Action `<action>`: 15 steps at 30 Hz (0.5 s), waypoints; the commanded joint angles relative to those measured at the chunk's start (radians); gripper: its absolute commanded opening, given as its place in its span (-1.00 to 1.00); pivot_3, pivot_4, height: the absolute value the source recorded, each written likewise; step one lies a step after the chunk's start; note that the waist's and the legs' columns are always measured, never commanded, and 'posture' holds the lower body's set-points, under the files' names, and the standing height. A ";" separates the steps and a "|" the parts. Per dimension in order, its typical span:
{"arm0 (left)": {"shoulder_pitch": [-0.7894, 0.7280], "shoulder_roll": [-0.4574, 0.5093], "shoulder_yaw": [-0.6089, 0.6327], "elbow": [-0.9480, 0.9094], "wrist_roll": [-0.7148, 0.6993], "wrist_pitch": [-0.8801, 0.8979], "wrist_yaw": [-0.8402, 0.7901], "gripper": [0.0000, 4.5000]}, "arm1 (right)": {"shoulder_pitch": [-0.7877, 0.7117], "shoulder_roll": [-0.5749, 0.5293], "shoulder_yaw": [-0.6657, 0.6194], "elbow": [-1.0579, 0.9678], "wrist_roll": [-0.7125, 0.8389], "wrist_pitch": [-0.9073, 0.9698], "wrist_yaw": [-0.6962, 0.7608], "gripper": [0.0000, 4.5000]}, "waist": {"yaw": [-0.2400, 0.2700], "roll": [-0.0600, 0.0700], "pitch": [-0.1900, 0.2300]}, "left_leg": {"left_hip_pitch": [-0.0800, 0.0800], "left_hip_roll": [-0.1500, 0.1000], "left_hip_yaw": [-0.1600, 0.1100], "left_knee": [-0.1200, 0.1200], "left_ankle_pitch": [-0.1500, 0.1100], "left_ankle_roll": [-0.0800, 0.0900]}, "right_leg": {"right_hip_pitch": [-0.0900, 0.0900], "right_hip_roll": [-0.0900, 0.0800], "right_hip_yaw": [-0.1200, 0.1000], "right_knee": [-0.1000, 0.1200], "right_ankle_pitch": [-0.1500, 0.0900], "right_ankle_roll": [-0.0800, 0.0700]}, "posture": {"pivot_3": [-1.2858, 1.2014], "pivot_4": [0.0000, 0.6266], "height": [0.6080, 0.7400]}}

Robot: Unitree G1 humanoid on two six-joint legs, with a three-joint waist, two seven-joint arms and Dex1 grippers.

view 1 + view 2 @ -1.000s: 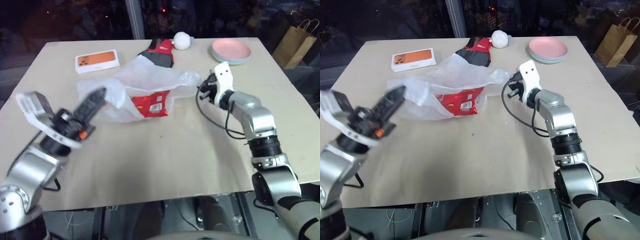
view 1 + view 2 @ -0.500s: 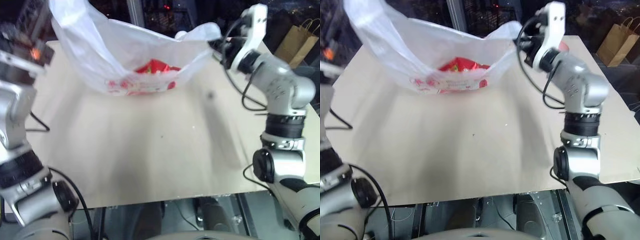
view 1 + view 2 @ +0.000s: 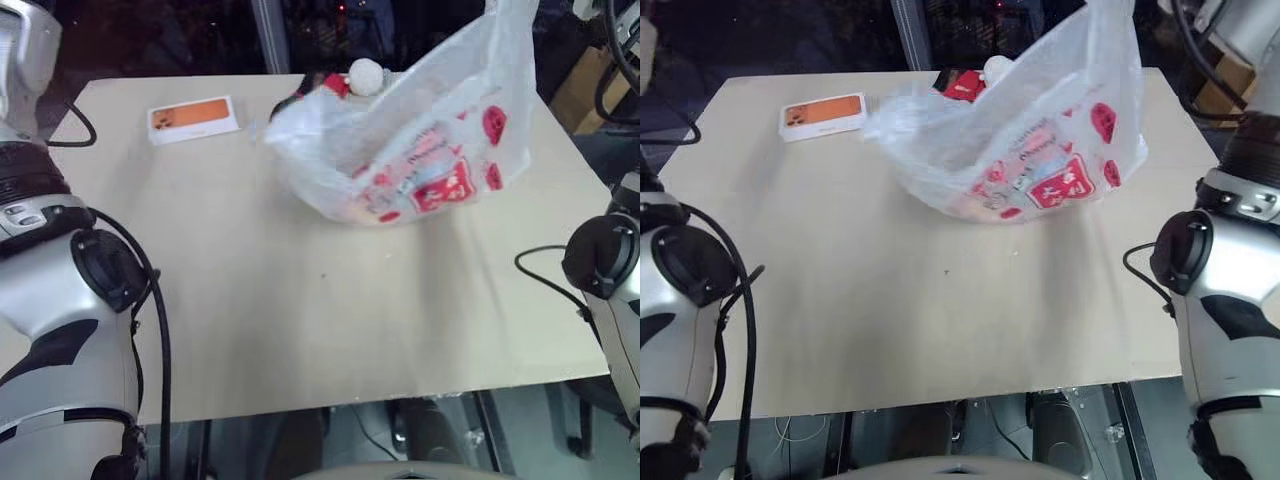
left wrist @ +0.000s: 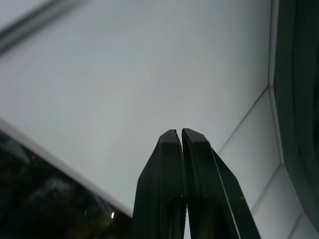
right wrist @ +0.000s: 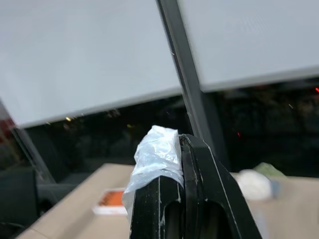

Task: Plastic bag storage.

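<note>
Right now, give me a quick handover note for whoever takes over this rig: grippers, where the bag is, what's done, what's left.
Right gripper: shut on a pinch of the plastic bag, raised high.
Left gripper: shut with nothing between its fingers, also raised.
The bag hangs from its upper right corner; its left end droops toward the table. A red packet shows through the bag's side.
On the table behind: an orange box, a white ball.
Done: bag lifted by one side.
Left: get a second hold and stow the bag.
</note>
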 commanded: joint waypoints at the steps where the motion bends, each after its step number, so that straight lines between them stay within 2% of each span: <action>1: 0.247 -0.016 -0.020 -0.273 -0.021 0.185 -0.051 -0.95 | 0.010 -0.015 -0.001 -0.092 0.019 0.006 -0.017 -1.00 | -0.011 0.002 -0.001 | 0.001 0.000 0.001 -0.002 0.000 0.000 | 0.000 0.000 0.001 0.002 0.000 0.000 | 0.03 -0.52 1.00; 3: 0.399 -0.010 -0.016 -0.428 -0.065 0.273 -0.070 -0.95 | 0.018 -0.015 -0.005 -0.105 0.024 0.009 -0.026 -1.00 | -0.027 0.002 -0.001 | -0.002 0.000 0.003 -0.004 0.000 0.000 | -0.005 0.000 0.004 0.004 0.000 0.000 | 0.03 -0.52 1.00; 6: 0.598 0.018 0.037 -0.573 -0.214 0.400 -0.053 -0.61 | 0.023 -0.019 -0.006 -0.112 0.025 0.009 -0.034 -1.00 | -0.039 0.002 0.000 | -0.016 0.001 0.003 -0.001 0.003 -0.005 | -0.020 0.000 0.004 0.008 0.000 0.000 | 0.03 -0.52 1.00; 9: 0.739 0.069 0.035 -0.716 -0.421 0.472 -0.020 -0.03 | 0.022 -0.018 -0.004 -0.109 0.027 0.006 -0.035 -1.00 | -0.037 0.002 0.000 | -0.016 0.001 0.003 -0.002 0.003 -0.005 | -0.021 0.000 0.004 0.007 0.000 -0.001 | 0.03 -0.52 1.00; 11: 0.820 0.089 -0.001 -0.815 -0.551 0.459 0.019 0.35 | 0.023 -0.013 -0.002 -0.106 0.029 0.002 -0.035 -1.00 | -0.027 0.002 0.000 | -0.015 0.001 0.003 -0.002 0.001 -0.002 | -0.020 -0.001 0.004 0.005 0.000 0.000 | 0.03 -0.52 1.00; 13: 0.863 0.101 -0.049 -0.874 -0.612 0.431 0.068 0.35 | 0.025 -0.008 0.001 -0.105 0.030 -0.001 -0.035 -1.00 | -0.014 0.002 0.000 | -0.014 0.000 0.003 0.002 0.000 -0.001 | -0.017 -0.001 0.003 0.004 0.000 0.000 | 0.03 -0.52 1.00; 15: 0.886 0.070 -0.087 -0.915 -0.622 0.394 0.098 0.35 | 0.025 0.000 0.003 -0.102 0.031 -0.004 -0.035 -1.00 | -0.001 0.002 0.000 | -0.013 0.000 0.002 0.004 0.000 0.000 | -0.016 -0.001 0.003 0.005 0.000 0.000 | 0.03 -0.52 1.00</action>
